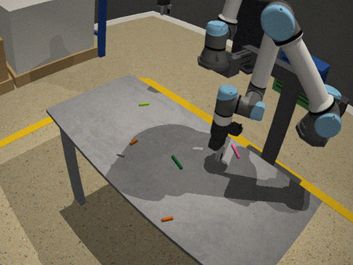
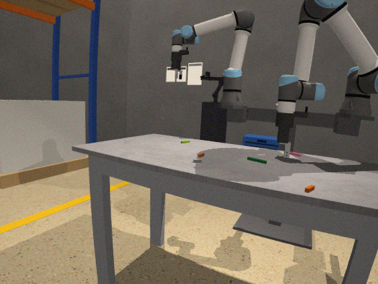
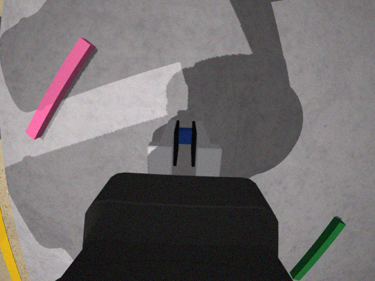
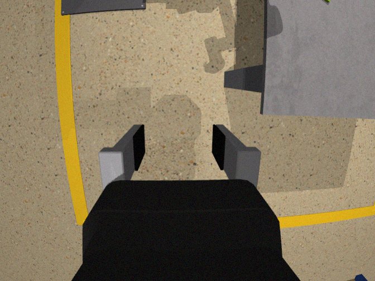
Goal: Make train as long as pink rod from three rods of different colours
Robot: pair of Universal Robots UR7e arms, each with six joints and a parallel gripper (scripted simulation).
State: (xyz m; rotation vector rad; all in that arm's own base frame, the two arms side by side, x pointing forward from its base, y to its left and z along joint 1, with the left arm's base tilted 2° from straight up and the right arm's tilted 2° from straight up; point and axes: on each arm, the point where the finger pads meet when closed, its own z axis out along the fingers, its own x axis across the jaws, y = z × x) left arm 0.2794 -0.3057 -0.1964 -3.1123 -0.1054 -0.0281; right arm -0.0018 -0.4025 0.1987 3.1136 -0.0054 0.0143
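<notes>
My left gripper [image 1: 219,157] [image 2: 286,157] [image 3: 185,135] is shut on a small blue rod [image 3: 184,135], low over the table between the pink and green rods. The pink rod [image 1: 235,151] [image 2: 295,154] [image 3: 60,87] and the green rod [image 1: 176,162] [image 2: 257,160] [image 3: 317,249] lie flat. A lime rod [image 1: 144,104] [image 2: 185,142] lies at the far left. An orange rod [image 1: 133,142] [image 2: 201,155] lies near a small grey rod [image 1: 121,155] [image 2: 197,161], apart from it. Another orange rod [image 1: 167,218] [image 2: 309,188] lies near the front edge. My right gripper [image 1: 165,10] [image 4: 178,139] is open and empty.
The right gripper hangs high, beyond the table [image 1: 90,104] [image 4: 317,75]. The left arm throws a broad shadow over the middle. A small pale patch [image 1: 198,148] [image 2: 261,155] lies between green rod and left gripper; I cannot tell whether it is light or a rod.
</notes>
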